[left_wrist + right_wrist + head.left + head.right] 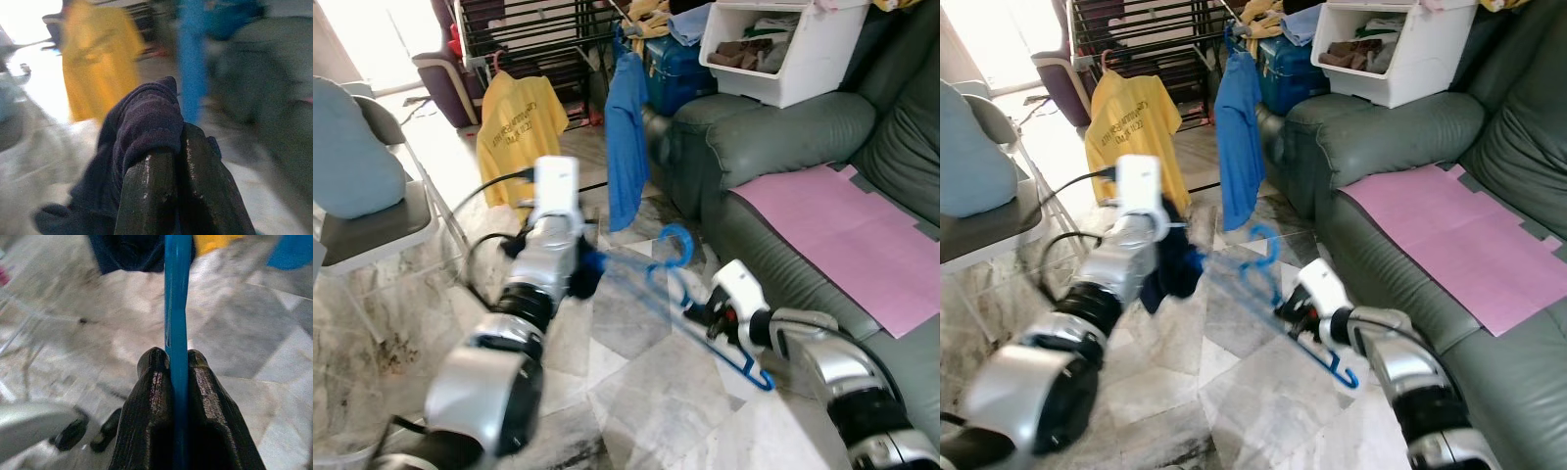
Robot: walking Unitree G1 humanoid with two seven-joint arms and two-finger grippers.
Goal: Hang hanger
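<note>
Leftward, a yellow shirt (521, 127) hangs from the rack (533, 34). Nearer, the left end effector (178, 147) is clenched on a navy cloth (132, 161). A blue shirt (626, 147) hangs beyond. The right end effector (171, 363) grips the blue hanger (690, 304) above the floor (646, 392), beside the sofa (783, 137).

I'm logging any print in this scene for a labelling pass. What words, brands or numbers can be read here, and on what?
Yellow T-shirt hanging on the drying rack: dark lettering in about two lines across it, too small and blurred to read.
White storage bin, blue hanger, blue shirt, sofa: no text that I can make out.
</note>
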